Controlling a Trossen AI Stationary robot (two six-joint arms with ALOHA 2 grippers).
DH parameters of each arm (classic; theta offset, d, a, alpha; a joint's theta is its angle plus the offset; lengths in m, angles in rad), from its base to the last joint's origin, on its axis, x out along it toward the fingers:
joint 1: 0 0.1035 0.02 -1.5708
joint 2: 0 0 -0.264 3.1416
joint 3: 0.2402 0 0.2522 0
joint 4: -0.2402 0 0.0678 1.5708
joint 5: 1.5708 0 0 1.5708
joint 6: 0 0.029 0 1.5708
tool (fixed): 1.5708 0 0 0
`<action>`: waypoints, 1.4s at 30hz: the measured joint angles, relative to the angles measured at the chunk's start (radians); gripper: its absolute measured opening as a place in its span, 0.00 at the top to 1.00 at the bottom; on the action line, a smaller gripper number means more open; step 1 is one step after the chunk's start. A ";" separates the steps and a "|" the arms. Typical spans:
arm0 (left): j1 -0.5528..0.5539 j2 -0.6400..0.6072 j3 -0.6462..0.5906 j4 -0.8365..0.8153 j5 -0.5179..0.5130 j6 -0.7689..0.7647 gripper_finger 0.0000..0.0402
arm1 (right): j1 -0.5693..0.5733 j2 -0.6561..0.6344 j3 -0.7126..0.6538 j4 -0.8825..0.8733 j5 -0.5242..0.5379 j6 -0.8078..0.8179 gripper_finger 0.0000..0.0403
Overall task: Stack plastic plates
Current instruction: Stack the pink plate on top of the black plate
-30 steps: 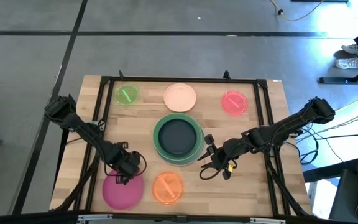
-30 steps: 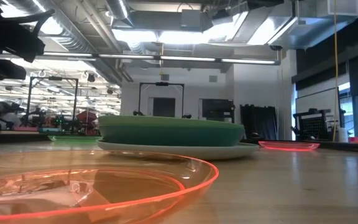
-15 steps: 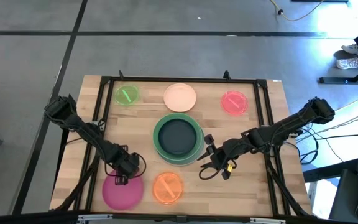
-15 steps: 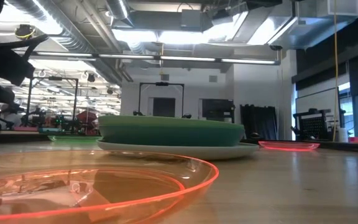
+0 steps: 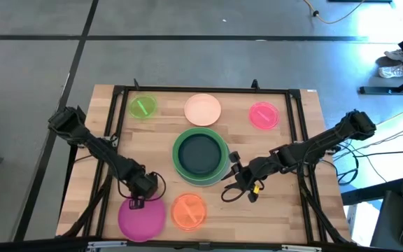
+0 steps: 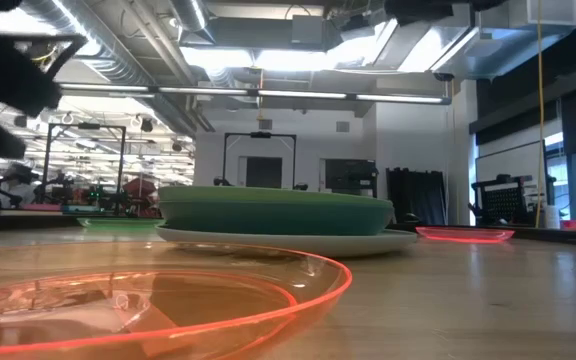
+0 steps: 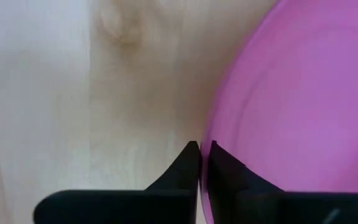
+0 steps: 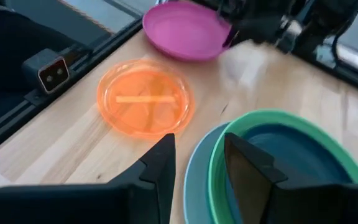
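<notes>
while the right pincer gapes by the stack, the left pincer pinches the magenta plate.

Bright ceiling strip lights (glaring), left arm motion-blurred.

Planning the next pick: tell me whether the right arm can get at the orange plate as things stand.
Probably yes. The right hand hangs open beside the stack, and the orange plate lies close by with bare wood between; the left hand is occupied at the magenta plate.
</notes>
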 joint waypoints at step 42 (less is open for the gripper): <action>0.558 -0.059 0.060 0.471 -0.652 0.316 0.96 | 0.000 0.013 0.000 -0.045 0.014 0.096 0.68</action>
